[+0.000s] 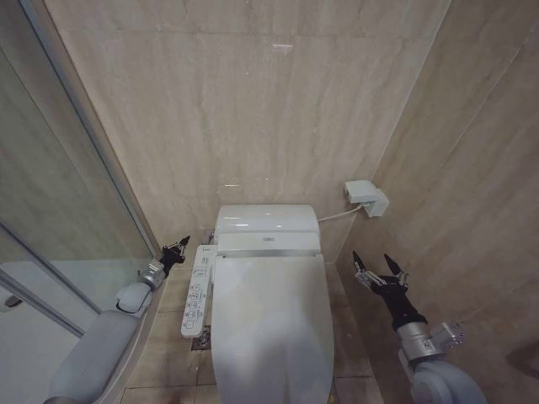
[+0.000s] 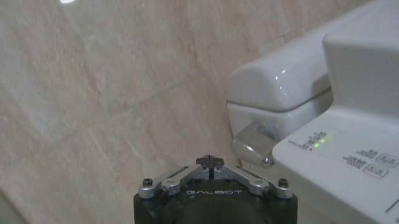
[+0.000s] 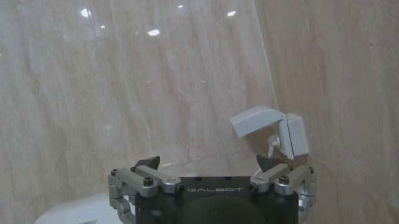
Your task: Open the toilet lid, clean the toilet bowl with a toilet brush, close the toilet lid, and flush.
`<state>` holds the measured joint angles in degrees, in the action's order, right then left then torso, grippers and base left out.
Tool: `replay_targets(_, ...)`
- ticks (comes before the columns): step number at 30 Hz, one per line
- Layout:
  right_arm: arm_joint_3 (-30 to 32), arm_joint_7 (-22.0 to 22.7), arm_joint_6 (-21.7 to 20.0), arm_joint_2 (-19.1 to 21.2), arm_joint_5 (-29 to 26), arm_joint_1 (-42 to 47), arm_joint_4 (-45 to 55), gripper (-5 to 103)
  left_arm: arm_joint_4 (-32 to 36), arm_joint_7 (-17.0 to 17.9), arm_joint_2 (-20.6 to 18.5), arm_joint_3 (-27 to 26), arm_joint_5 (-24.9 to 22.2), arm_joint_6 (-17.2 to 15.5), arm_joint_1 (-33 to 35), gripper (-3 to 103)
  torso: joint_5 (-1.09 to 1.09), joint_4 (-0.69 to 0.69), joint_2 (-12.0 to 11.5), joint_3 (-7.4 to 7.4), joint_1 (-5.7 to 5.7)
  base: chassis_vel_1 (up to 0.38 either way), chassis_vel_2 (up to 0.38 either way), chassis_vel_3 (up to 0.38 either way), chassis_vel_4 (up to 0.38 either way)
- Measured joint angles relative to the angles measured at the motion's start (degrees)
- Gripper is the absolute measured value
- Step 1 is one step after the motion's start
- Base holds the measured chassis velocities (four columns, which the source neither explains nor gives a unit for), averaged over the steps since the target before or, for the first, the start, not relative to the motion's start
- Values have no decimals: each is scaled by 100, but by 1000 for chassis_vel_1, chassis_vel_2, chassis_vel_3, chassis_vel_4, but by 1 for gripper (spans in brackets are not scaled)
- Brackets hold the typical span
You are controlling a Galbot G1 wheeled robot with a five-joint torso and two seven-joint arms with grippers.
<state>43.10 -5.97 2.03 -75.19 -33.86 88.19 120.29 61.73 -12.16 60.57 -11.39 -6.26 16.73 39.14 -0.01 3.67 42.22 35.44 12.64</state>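
Observation:
The toilet lid (image 1: pixel 271 324) lies down flat over the toilet bowl, glossy white, in the middle of the head view. The long white button panel (image 1: pixel 198 289) runs along the toilet's left side, and its corner with green lights (image 2: pixel 349 163) is in the left wrist view. My left gripper (image 1: pixel 178 248) hovers shut just left of the panel's far end, near the toilet's back section (image 2: pixel 281 86). My right gripper (image 1: pixel 376 266) hangs open to the right of the lid, apart from it, fingers spread (image 3: pixel 208 163). The toilet brush is out of view.
A glass shower partition (image 1: pixel 76 210) stands close on the left. Beige tiled walls (image 1: pixel 253 101) close in behind and on the right. A white wall box (image 1: pixel 367 198) with a cable sits behind the toilet on the right, also the same box (image 3: pixel 274 130) in the right wrist view.

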Motion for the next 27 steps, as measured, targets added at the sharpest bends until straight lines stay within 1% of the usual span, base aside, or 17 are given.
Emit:
replay_targets(4,0,0,0,0,0,0,0,100,183,-66,-48,27,7,10,45,0,1,-1,0,0,0,0,0,0,0)
replay_targets(14,0,0,0,0,0,0,0,100,148,-111,42,151,1,82,14,0,2,-1,0,0,1,0,0,0,0)
replay_targets(20,0,0,0,0,0,0,0,100,-83,-198,129,248,-23,146,-114,0,1,-1,0,0,1,0,0,0,0)
replay_targets(25,0,0,0,0,0,0,0,100,-400,-283,148,411,-268,175,-260,0,1,-1,0,0,1,0,0,0,0)
replay_targets(27,0,0,0,0,0,0,0,100,-477,-300,168,457,-314,184,-308,0,4,-4,0,0,1,0,0,0,0)
